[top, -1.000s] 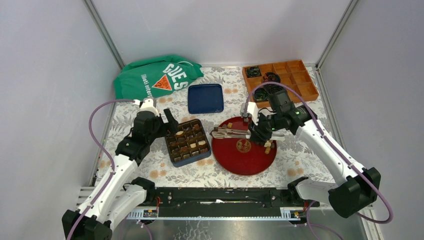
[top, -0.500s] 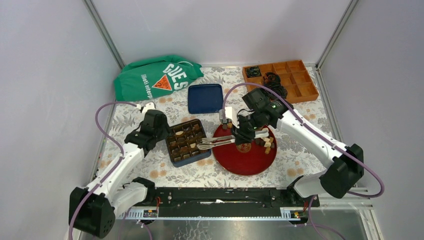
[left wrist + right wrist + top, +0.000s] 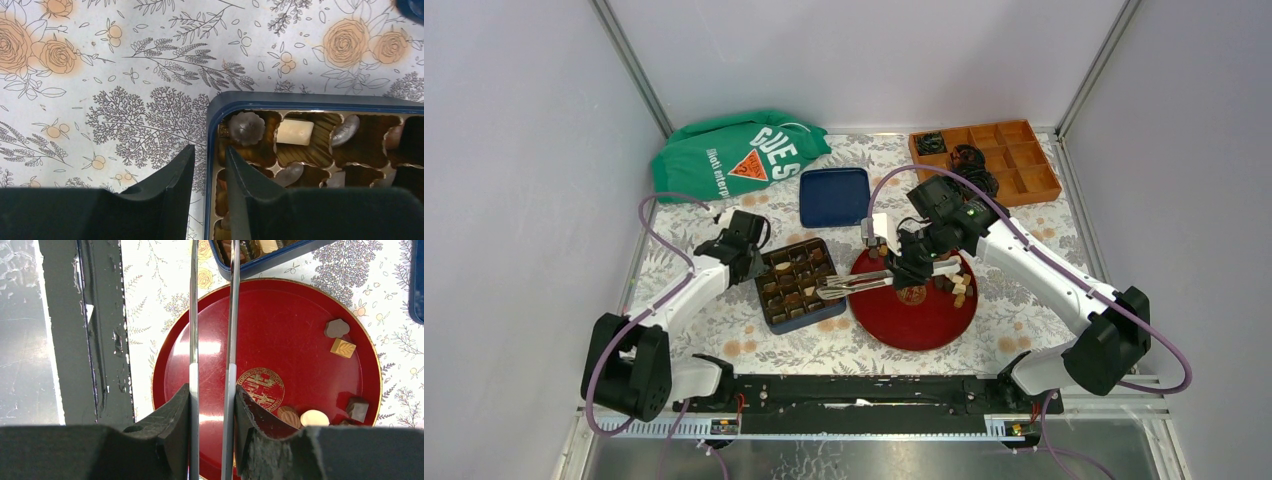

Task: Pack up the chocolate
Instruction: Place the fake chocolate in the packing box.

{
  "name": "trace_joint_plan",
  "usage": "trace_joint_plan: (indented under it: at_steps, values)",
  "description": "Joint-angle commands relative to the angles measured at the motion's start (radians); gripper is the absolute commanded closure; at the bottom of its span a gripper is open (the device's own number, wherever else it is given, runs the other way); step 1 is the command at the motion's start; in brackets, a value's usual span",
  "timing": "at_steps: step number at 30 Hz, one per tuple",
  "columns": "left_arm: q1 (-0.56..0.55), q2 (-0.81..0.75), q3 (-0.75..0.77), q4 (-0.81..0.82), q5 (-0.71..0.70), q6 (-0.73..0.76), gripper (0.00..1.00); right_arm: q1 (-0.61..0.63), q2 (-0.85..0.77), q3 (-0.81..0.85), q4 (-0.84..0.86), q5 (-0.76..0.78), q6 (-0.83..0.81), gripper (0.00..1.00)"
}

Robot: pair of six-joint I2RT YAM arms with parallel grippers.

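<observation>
Top external view: the left gripper is down at the left wall of the blue box. A second ago it stood higher over the box's far-left corner with its jaws spread wide, and the left arm's elbow has since drawn in toward the box. In the left wrist view the jaws are now drawn close, one finger over the floral cloth and the other over the box's inside, with the box wall between them. Whether they press on the wall cannot be told.

The right gripper is clamped on a pair of metal tongs. In the right wrist view both blades run up from between its fingers. A second ago this gripper was over the right side of the red plate. It now sits over the plate's far-left part, where it already was half a second ago. The tong tips, which lay over the plate's left rim before, now reach the box's right edge.

Some of the chocolate fills compartments of the box, dark pieces beside a cream one. Other pieces lie loose on the plate's right side.

The green bag, the dark blue lid and the orange divided tray have not moved.
</observation>
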Motion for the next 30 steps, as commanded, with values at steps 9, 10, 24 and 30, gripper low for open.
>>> trace_joint_plan:
  at_steps: [9, 10, 24, 30]
  values:
    - [0.025, 0.048, 0.035, 0.007, 0.054, 0.038, 0.87, 0.012, -0.008, 0.042, 0.011, -0.027, -0.011, 0.98]
    - [0.027, 0.046, 0.037, 0.007, 0.055, 0.040, 0.93, 0.012, -0.008, 0.044, 0.008, -0.028, -0.011, 0.98]
    - [-0.047, -0.202, 0.027, 0.047, -0.090, 0.095, 1.00, 0.025, -0.042, 0.137, -0.076, -0.025, -0.057, 0.98]
    - [-0.093, -0.349, -0.016, 0.127, -0.115, 0.128, 1.00, 0.061, -0.045, 0.155, -0.076, -0.005, -0.074, 0.98]
